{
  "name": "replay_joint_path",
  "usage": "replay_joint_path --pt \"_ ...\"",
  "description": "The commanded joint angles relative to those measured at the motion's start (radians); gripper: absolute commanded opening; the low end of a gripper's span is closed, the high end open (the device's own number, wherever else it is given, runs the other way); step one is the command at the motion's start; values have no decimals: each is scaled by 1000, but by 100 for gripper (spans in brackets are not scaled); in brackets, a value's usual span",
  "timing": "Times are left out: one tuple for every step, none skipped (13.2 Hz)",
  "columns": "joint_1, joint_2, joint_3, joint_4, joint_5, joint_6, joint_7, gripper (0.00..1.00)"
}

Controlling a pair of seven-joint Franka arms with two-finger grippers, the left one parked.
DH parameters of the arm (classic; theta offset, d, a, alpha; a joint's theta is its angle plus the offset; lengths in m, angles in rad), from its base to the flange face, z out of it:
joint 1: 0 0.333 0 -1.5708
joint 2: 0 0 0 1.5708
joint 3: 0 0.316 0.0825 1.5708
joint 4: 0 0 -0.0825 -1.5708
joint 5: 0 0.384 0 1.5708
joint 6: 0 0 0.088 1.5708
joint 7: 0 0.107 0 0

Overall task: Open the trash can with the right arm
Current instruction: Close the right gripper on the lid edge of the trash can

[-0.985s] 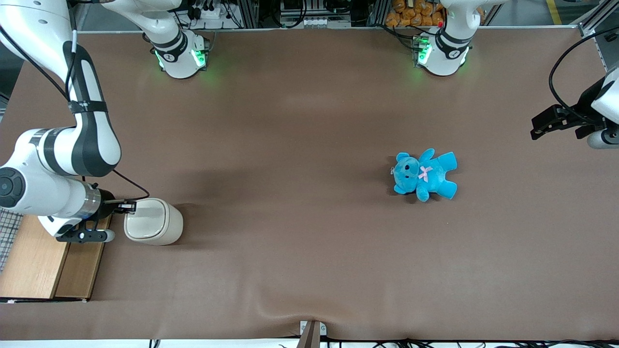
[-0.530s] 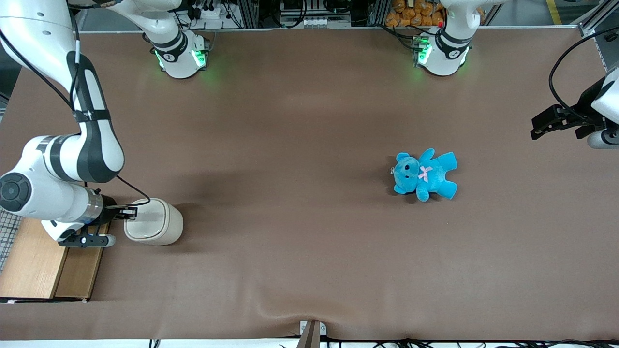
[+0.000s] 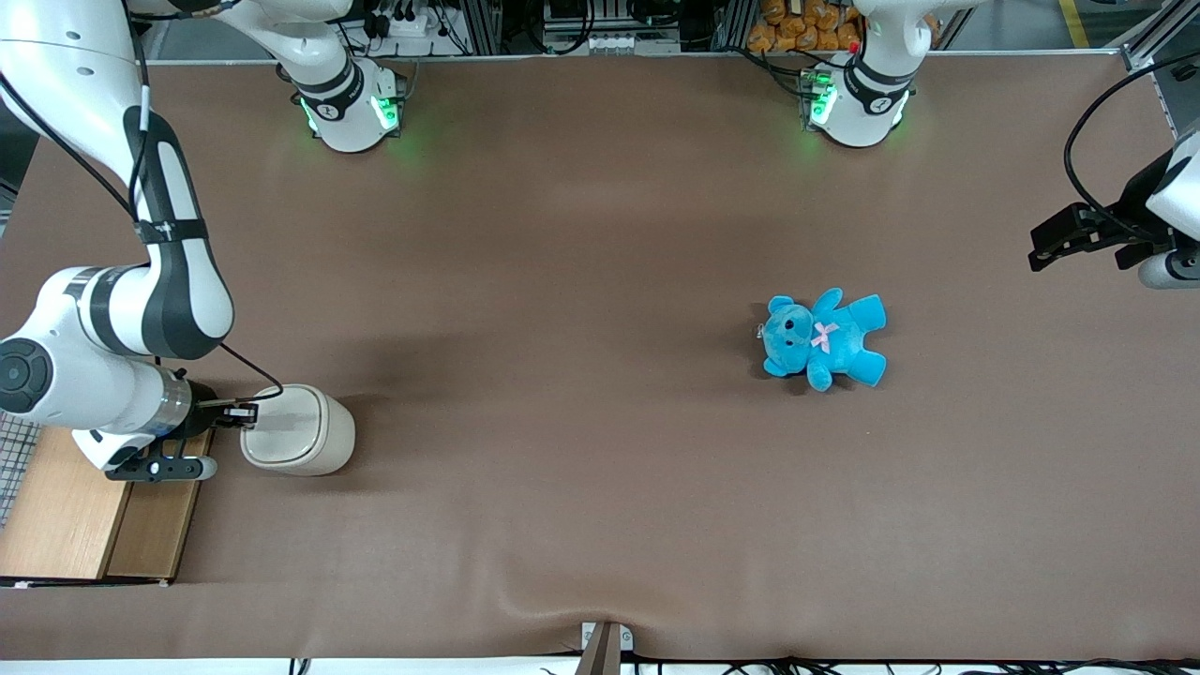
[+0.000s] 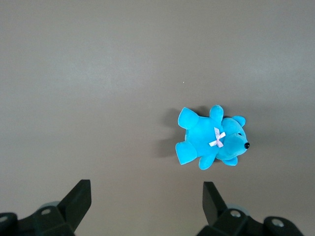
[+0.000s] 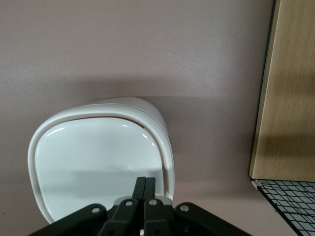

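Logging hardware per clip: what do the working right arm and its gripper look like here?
The right arm is a bulky white jointed arm with dark grey panels, a silver wrist ring and a thin black cable strapped along it. Its base glows green. The gripper is small and black, with two slim fingers pressed together, at the trash can lid's edge.

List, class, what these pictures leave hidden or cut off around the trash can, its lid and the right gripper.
- Front view: whether the gripper touches the trash can lid; too small to tell.
- Right wrist view: the lid edge beneath the shut fingertips; they cover it.
- Right wrist view: the wooden box; the frame cuts it off.
- All views: the can's inside; the lid lies flat over it.
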Motion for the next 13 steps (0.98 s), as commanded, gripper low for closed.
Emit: replay_joint_path --pt "-11 9 10 -1 -4 10 -11 0" --pt "-11 9 10 -2 -4 10 -11 0" --pt "-11 9 10 -2 -1 10 -11 0" --pt "-11 10 10 -2 -1 10 -11 0" --pt "-11 12 10 -2 0 12 -11 0" --pt "-11 18 10 -2 0 16 -11 0" --pt "-11 19 10 -2 0 24 -11 0" --pt "-11 21 10 -2 0 27 -11 0" --pt "-11 33 10 -2 3 29 -11 0" --pt "-11 36 10 -4 3 44 -11 0" --pt "-11 38 10 -11 3 52 -11 0" --pt "-8 38 10 -11 3 53 -11 0" --pt "-7 36 10 -11 3 53 -11 0"
